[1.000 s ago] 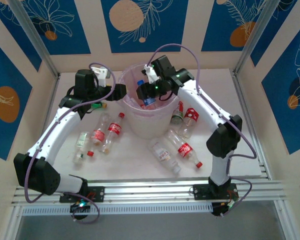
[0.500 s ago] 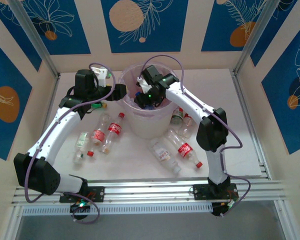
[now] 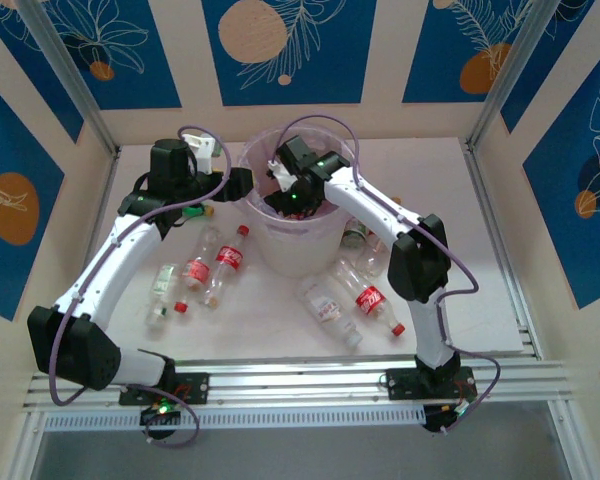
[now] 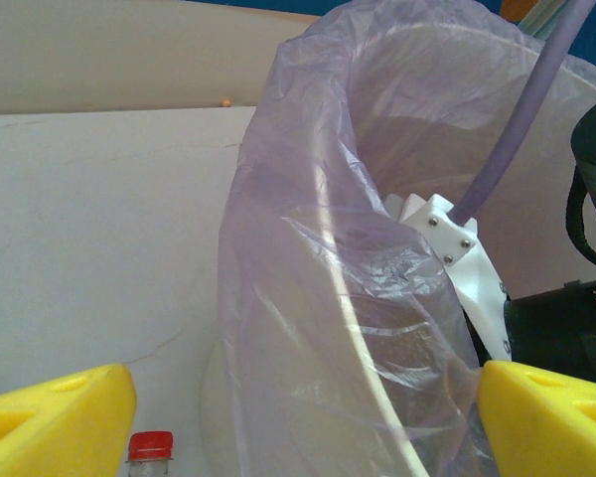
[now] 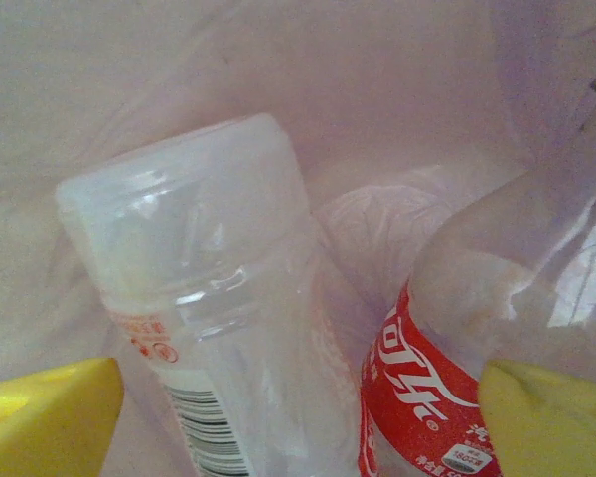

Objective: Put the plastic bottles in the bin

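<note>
The bin (image 3: 298, 245) stands at the table's middle back, a pinkish-purple liner (image 4: 308, 229) over its rim. My right gripper (image 3: 288, 196) reaches down inside it, open, with nothing held. Just below its yellow fingertips (image 5: 45, 417) lie two plastic bottles: a clear one with a barcode (image 5: 219, 298) and a red-labelled one (image 5: 447, 378). My left gripper (image 3: 242, 183) hangs open at the bin's left rim, the bin's wall showing between its fingers (image 4: 55, 417). More bottles lie on the table left (image 3: 228, 262) and right (image 3: 370, 300) of the bin. A green one (image 3: 193, 211) lies under the left arm.
A red bottle cap (image 4: 150, 446) shows at the bin's foot, close to my left gripper. The right arm's white bracket and purple cable (image 4: 457, 248) sit inside the bin. Aluminium posts and walls close the table's sides and back.
My right gripper has gone deeper and leftward into the bin and opened, letting go of the bottle it carried. The left arm has stayed still.
</note>
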